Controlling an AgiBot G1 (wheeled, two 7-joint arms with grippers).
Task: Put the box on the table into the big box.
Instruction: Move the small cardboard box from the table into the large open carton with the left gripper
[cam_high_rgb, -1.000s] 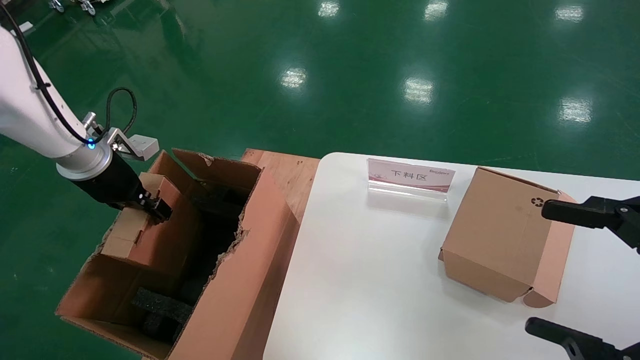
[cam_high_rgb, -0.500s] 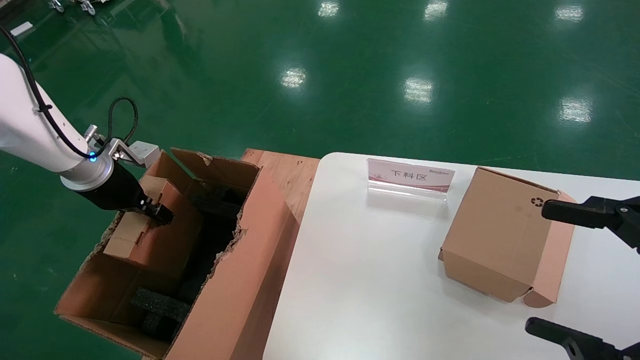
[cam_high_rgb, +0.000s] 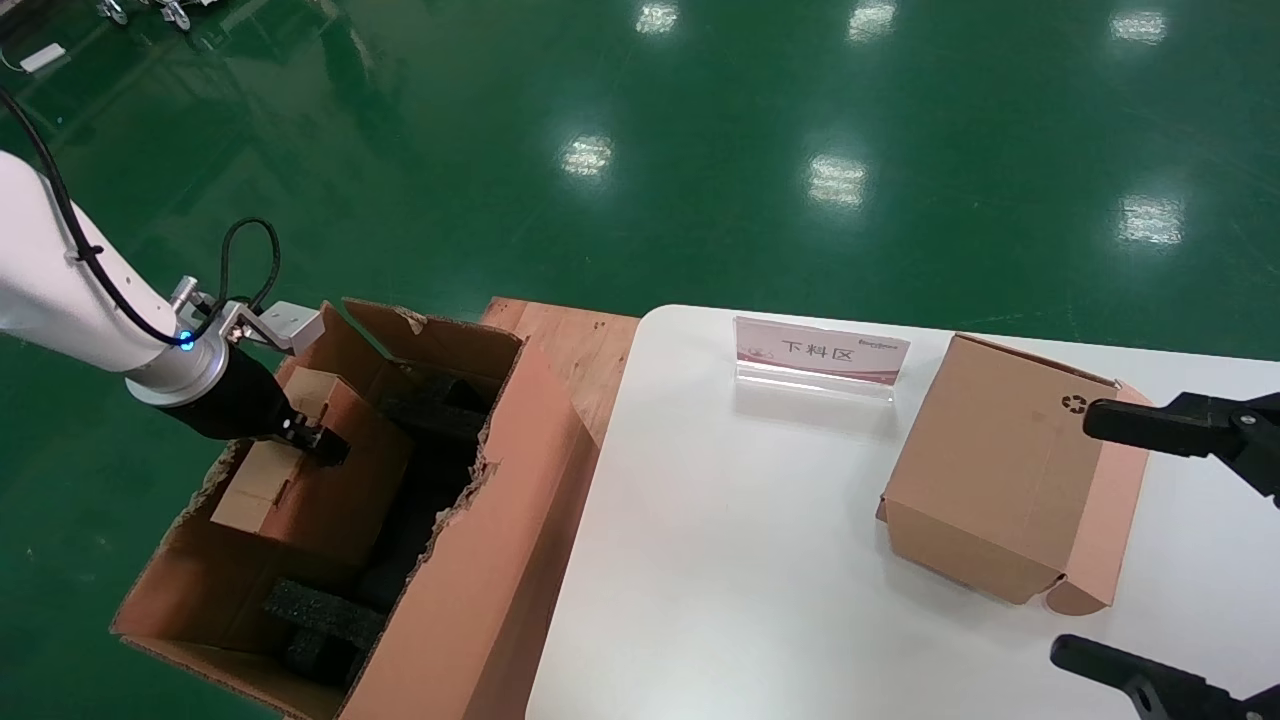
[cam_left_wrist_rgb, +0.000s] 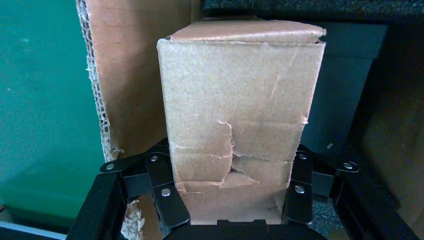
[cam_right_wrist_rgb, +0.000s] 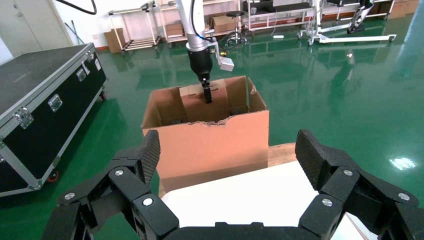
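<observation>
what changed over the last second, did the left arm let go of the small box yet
No release yet. The left gripper has sunk a little deeper into the big box, carrying the box down with it; in the left wrist view its fingers still clamp the cardboard. The right gripper, open over the table near the recycling-symbol box, has not moved, nor has the sign.

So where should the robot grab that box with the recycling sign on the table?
Best across the two long side faces of the recycling-symbol box, coming from above. It lies tilted with its tuck flap toward the right tool, so the flat sides probably hold better than the flap.
</observation>
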